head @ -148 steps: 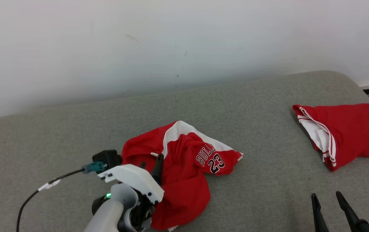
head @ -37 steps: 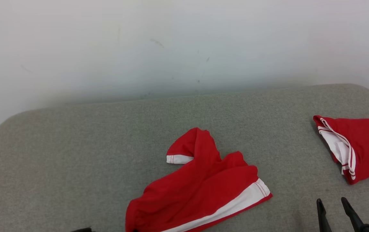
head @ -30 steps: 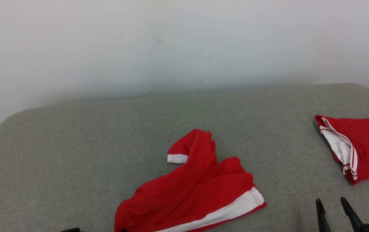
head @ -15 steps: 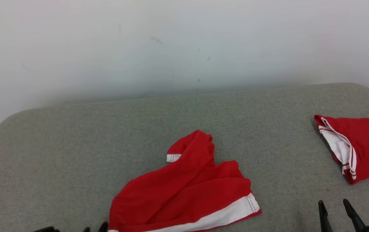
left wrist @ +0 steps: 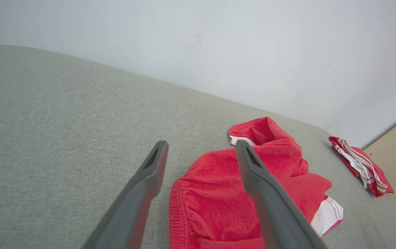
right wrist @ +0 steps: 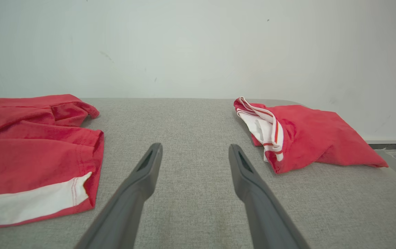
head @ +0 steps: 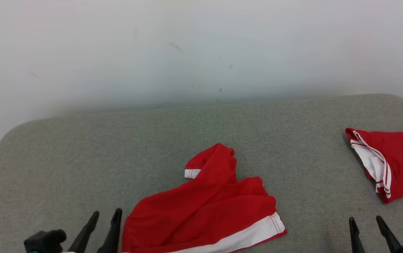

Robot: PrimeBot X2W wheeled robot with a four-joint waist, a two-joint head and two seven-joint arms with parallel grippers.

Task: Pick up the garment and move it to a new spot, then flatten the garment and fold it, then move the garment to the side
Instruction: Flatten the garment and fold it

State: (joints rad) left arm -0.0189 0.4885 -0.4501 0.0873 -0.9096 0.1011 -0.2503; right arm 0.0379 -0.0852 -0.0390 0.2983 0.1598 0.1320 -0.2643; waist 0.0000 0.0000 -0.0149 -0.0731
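Nearest, the left gripper (head: 106, 213) sits at the near edge with its two fingers apart and nothing between them. It is just beside the left end of the garment (head: 205, 211). The right gripper (head: 365, 219) is also spread and empty, well apart from the cloth, over bare surface. The garment, red with a white band, lies loose and rumpled in the near middle of the grey padded surface (head: 82, 158), with one part bunched toward the far side. I judge that the flattening is not yet done, and the folding and the move to the side are left. Whether this spot is already the new one, I cannot tell. Further right, a second red garment (head: 398, 158) lies bundled near the surface's end. Behind, a plain white wall (head: 187, 52) closes the room.
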